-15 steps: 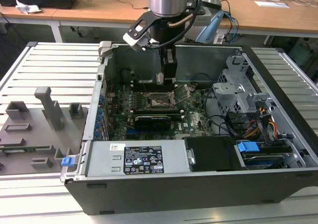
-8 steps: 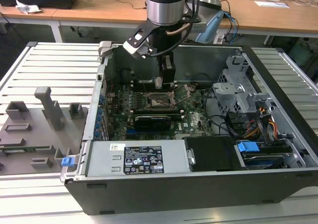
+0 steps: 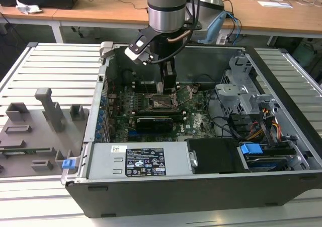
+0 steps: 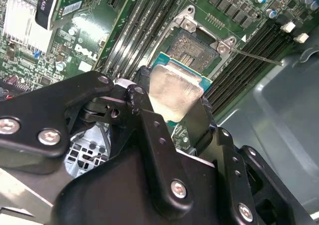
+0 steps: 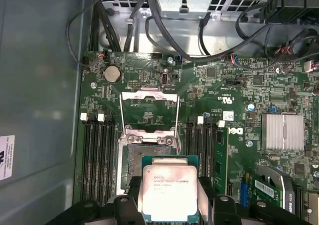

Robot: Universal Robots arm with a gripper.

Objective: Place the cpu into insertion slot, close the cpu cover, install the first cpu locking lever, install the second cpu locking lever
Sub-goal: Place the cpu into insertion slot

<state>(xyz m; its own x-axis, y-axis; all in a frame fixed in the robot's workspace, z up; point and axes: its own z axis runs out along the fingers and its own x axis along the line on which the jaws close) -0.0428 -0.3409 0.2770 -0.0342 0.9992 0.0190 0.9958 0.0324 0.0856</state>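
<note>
1 chip (image 5: 169, 190) is clamped tight in our claw (image 5: 172, 207), hanging partly over the open socket (image 5: 133, 160) inside the computer case (image 3: 151, 197), whose cover (image 5: 149, 110) stands flipped back. We judge the risk is a tilted or offset descent: a corner could catch the metal frame (image 5: 123, 170) and bend the fine pins (image 4: 192, 53).

In the exterior view, the computer case (image 3: 201, 197) stood mid-frame on the tabletop (image 3: 50, 61), with a fixture tray (image 3: 30, 136) at lower left. The pincer (image 3: 168, 90) hung inside the case, the cpu (image 5: 167, 192) between its fingers, over the insertion slot (image 5: 130, 160).
</note>
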